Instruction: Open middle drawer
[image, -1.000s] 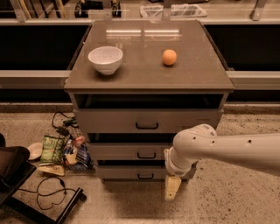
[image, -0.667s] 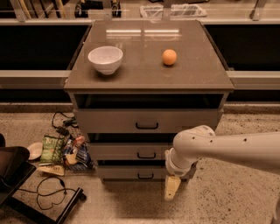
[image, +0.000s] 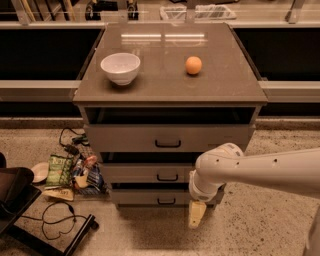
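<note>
A grey cabinet holds three stacked drawers with small black bar handles. The middle drawer (image: 145, 173) sits between the taller top drawer (image: 167, 138) and the narrow bottom drawer (image: 150, 197); its handle (image: 167, 177) is at centre front. All three fronts stand slightly out, each stepped from the one above. My white arm comes in from the right, and the gripper (image: 196, 215) hangs low by the cabinet's lower right corner, beside the bottom drawer and right of the middle drawer's handle.
On the cabinet top (image: 165, 85) stand a white bowl (image: 120, 68) and an orange (image: 193, 65). Snack bags and wrappers (image: 70, 172) lie on the floor at the left, with a black cable (image: 57, 220) and a dark chair base (image: 15, 200).
</note>
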